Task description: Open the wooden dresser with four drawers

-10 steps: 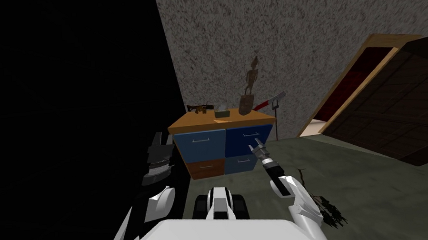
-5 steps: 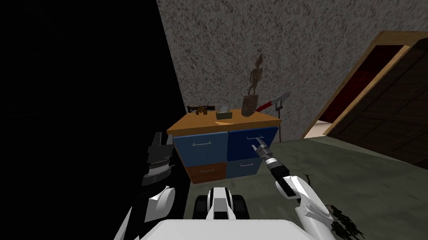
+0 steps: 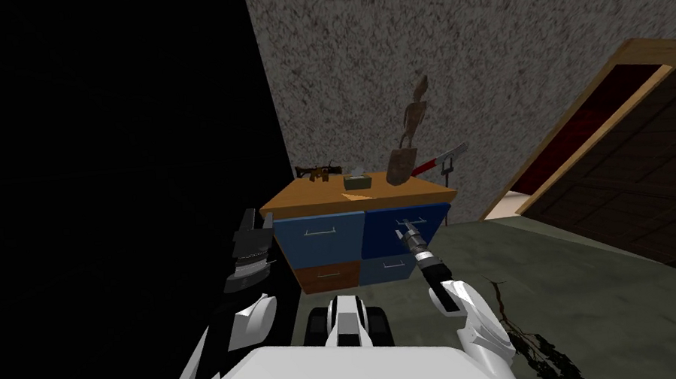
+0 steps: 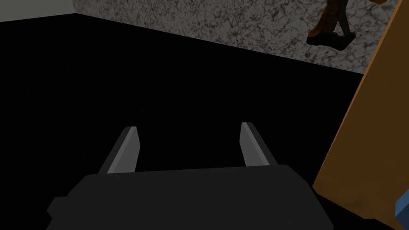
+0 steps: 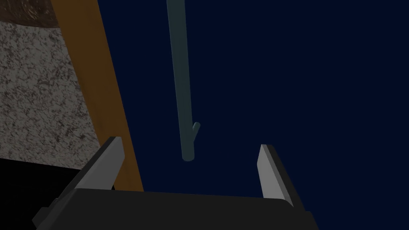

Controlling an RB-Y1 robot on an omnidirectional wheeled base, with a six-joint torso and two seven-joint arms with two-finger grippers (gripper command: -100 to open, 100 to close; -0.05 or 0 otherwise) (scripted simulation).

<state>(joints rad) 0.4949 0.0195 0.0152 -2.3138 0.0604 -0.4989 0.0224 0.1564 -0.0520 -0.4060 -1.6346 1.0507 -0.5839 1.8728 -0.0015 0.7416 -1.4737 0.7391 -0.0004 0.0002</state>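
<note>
Step in hand: approach to grasp. The dresser (image 3: 314,196) stands ahead against the wall. The right gripper (image 5: 189,145), fingers spread, faces the handle (image 5: 181,100) of the upper right drawer (image 5: 299,80) without yet enclosing it. Next move, as judged: advance until the fingers straddle the bar, close, then pull. The left gripper (image 4: 189,127) is spread and idle.

Dresser top (image 3: 307,195) (orange): statue (image 3: 403,165), box (image 3: 357,183)
</note>
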